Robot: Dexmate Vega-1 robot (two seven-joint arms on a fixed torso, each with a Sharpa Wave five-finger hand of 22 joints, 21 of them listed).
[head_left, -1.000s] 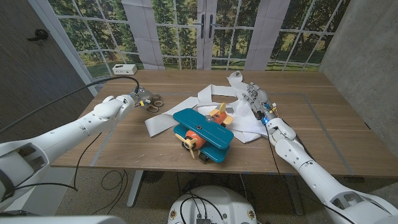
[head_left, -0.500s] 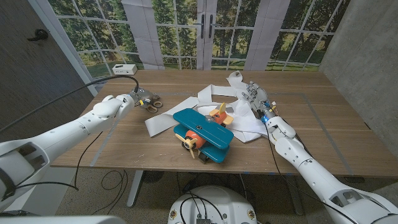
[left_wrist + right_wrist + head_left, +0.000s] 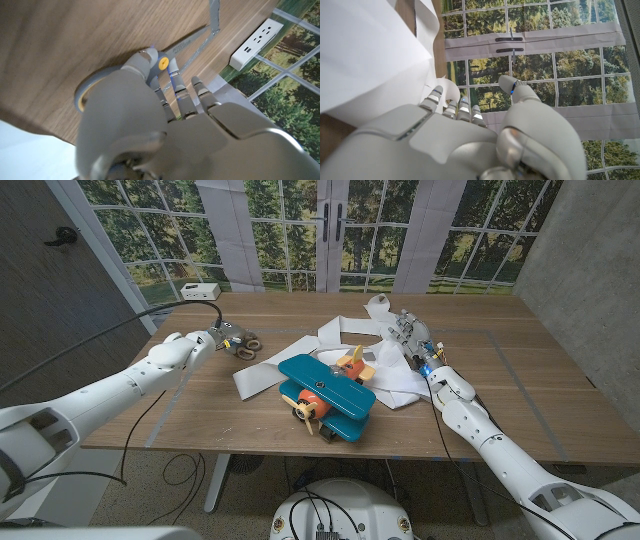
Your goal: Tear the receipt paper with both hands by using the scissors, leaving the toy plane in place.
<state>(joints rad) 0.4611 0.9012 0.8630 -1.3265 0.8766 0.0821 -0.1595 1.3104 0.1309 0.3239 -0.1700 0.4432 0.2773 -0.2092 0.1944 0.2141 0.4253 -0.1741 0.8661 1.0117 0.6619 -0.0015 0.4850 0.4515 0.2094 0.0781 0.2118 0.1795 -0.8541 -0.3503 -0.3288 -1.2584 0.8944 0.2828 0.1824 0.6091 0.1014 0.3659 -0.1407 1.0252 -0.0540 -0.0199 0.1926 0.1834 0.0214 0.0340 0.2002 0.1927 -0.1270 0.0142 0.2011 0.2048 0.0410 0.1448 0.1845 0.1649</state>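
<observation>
The scissors (image 3: pixel 249 344) lie on the table's left part, tan handle loops toward the middle. My left hand (image 3: pixel 222 338) sits over their blade end. In the left wrist view its curled fingers (image 3: pixel 172 87) close on the scissors (image 3: pixel 192 42) near the yellow pivot. The white receipt paper (image 3: pixel 330 335) winds across the middle of the table, passing under the teal and orange toy plane (image 3: pixel 325 395). My right hand (image 3: pixel 410 335) hovers at the paper's far right end with its fingers apart. Seen from the right wrist, the paper (image 3: pixel 365 55) lies just beyond that hand (image 3: pixel 465 135).
A white power strip (image 3: pixel 200 289) sits at the back left, also seen from the left wrist (image 3: pixel 255 37), and a black cable (image 3: pixel 150 320) runs from my left wrist back along the arm. The wooden table (image 3: pixel 500 380) carries taped lines. Windows stand behind the far edge.
The right hand has stayed where it was. The left hand and the scissors have hardly shifted. The plane stays put.
</observation>
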